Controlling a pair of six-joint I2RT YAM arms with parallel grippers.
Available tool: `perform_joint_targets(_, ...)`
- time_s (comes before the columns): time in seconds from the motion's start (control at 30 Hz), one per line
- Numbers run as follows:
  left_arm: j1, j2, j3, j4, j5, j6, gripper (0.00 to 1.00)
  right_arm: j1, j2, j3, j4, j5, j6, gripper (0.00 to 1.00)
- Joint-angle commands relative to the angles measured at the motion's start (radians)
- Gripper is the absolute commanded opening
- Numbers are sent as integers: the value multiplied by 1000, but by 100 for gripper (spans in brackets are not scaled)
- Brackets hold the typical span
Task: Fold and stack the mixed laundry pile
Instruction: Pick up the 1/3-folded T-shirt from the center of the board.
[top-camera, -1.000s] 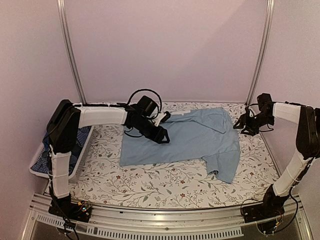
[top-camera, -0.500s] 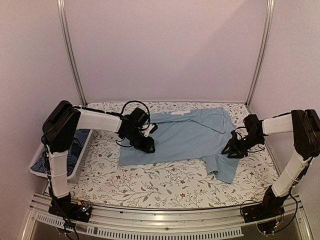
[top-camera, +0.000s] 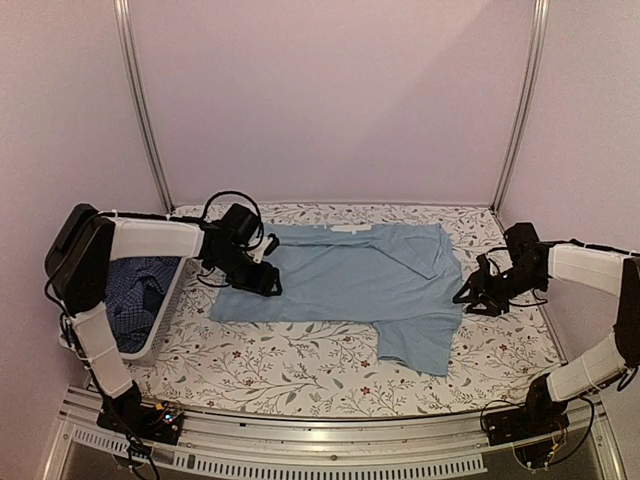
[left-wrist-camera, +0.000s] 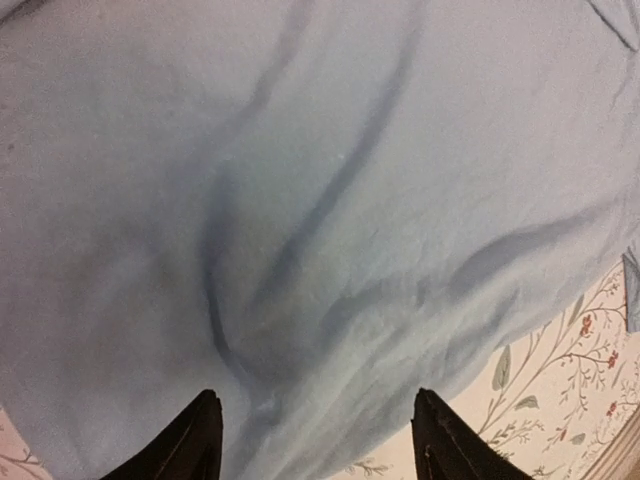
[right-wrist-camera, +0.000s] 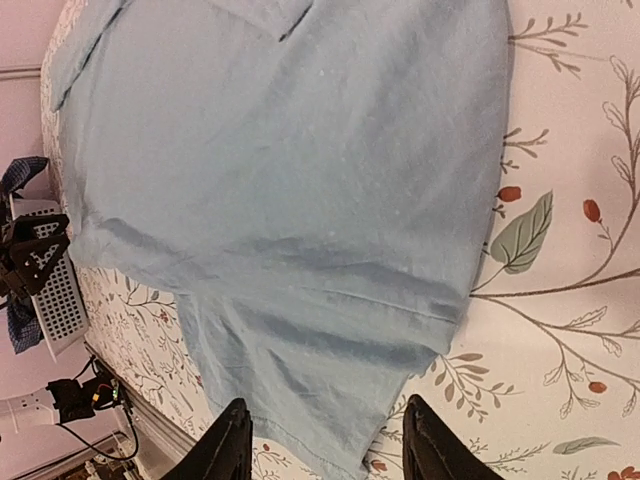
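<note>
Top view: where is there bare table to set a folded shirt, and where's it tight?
Free: the near strip of table between the light-blue shirt and the arm bases. Crowded: the left edge, left hand at shirt's edge near basket; right hand by the sleeve.

**Both arms reached inward over the table, grippers held low with jaws parted**

The left arm (top-camera: 150, 238) is seen rising from its base at the near left, bent sharply at the elbow and stretched rightward. Its wrist is angled down, so that the left gripper (top-camera: 268, 286) is held low and pointed right and toward the near side. The right arm (top-camera: 590, 266) is bent in like manner on the right and extended leftward, with the right gripper (top-camera: 466, 298) tipped down and to the left. In the left wrist view two dark fingers (left-wrist-camera: 198, 445) are shown spread apart with nothing clamped between them. The right wrist view shows the same. The two grippers are set well apart.
</note>
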Motion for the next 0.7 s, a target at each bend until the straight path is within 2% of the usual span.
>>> perform_joint_targets(0.0, 3, -157, -65, -1, 23, -114, 65, -3, -83, -66, -84, -27, 59, 50)
perform_joint_targets(0.2, 6, -274, -192, -20, -22, -300, 65, 51, -165, -194, -94, -47, 124, 49)
perform_joint_targets(0.37, 14, -343, -285, -26, -54, -440, 64, 160, -176, -249, -47, -37, 183, 49)
perform_joint_targets(0.57, 57, -384, -340, -87, -107, -589, 62, 218, -58, -258, 55, -27, 210, 48)
perform_joint_targets(0.67, 86, -388, -337, -123, -130, -635, 60, 237, -7, -253, 76, -23, 203, 44)
